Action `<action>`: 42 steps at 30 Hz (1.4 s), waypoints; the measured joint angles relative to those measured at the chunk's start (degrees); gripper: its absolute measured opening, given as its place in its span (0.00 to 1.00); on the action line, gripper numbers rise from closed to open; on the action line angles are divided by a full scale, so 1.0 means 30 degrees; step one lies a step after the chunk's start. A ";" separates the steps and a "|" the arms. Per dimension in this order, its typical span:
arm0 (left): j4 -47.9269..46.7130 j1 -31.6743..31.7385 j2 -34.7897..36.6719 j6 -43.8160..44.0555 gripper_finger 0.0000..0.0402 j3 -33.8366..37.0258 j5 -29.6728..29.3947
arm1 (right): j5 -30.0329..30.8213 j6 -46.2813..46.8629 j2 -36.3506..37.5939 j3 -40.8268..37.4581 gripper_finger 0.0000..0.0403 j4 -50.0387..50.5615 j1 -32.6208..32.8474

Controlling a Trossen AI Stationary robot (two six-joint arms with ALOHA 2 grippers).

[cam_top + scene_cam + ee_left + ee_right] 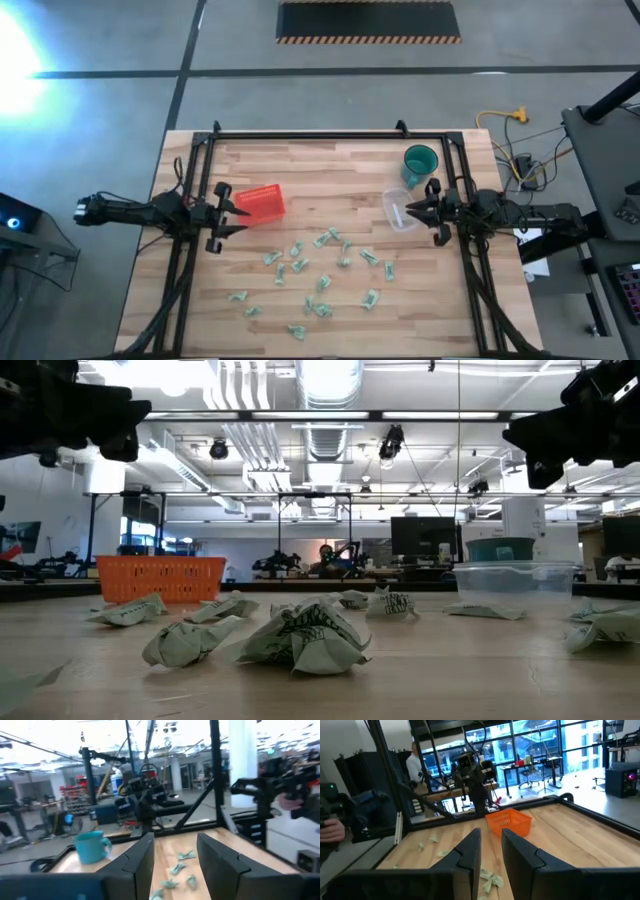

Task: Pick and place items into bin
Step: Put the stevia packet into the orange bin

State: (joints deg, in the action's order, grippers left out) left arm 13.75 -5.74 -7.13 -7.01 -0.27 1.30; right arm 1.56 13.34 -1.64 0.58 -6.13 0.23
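Several small pale green-and-white crumpled items [312, 272] lie scattered on the wooden table's middle and near part; they also show in the low view [305, 638]. The orange-red bin [262, 203] stands on the table left of middle. My left gripper [240, 212] hovers well above the table just left of the bin, pointing level toward the right; its fingers [145, 855] stand open with nothing between them. My right gripper [408, 210] hovers at the right, pointing level toward the left, narrowly open [491, 831] and empty.
A teal cup [420, 163] stands at the far right, and a clear plastic tub [400, 210] sits below my right gripper's tips. A black frame [330, 135] runs along the table's far, left and right edges. People show in the room beyond.
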 joint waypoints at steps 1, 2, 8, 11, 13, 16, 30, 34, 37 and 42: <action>-0.0186 0.0000 0.0008 -0.0051 0.33 0.0000 -0.0020 | 0.0000 0.0000 -0.0034 0.0000 0.17 0.0036 0.0002; -0.0365 0.0000 -0.0032 -0.0081 0.33 -0.0003 -0.0030 | 0.0003 -0.0004 -0.0098 0.0000 0.17 0.0066 0.0000; -0.0524 0.0000 -0.0412 -0.0083 0.33 0.0000 -0.0029 | 0.0007 -0.0359 -0.0133 0.0000 0.17 0.0492 0.0004; -0.0543 0.0000 -0.0508 0.0285 0.33 -0.0006 -0.0020 | 0.0022 -0.1638 -0.0251 0.0000 0.17 0.0495 0.0000; -0.0524 0.0000 -0.0579 0.0296 0.33 0.0000 -0.0014 | 0.0022 -0.1964 -0.0375 -0.0001 0.17 0.0554 0.0000; -0.0528 0.0000 -0.0647 0.0148 0.33 0.0000 -0.0033 | 0.0035 -0.2529 -0.0585 -0.0002 0.17 0.0539 0.0004; 0.0976 0.0000 -0.0611 0.1225 0.33 -0.0092 -0.3111 | 0.0036 -0.3185 -0.1861 -0.0007 0.17 0.0430 0.0000; 0.1010 0.0000 -0.0623 0.1210 0.33 -0.0095 -0.3294 | -0.0095 -0.2671 -0.2233 -0.0007 0.17 0.0437 0.0007; 0.1106 0.0000 -0.0614 0.2560 0.33 -0.0089 -0.3331 | -0.0102 -0.2490 -0.2748 -0.0007 0.17 0.0455 0.0007; 0.0784 -0.0022 -0.1401 0.3324 0.33 -0.0073 0.0423 | -0.0102 -0.1777 -0.3852 -0.0007 0.17 0.0408 0.0007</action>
State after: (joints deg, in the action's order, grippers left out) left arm 16.10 -5.80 -11.33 2.97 -0.49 2.57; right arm 1.26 8.01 -13.20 0.56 -4.91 0.25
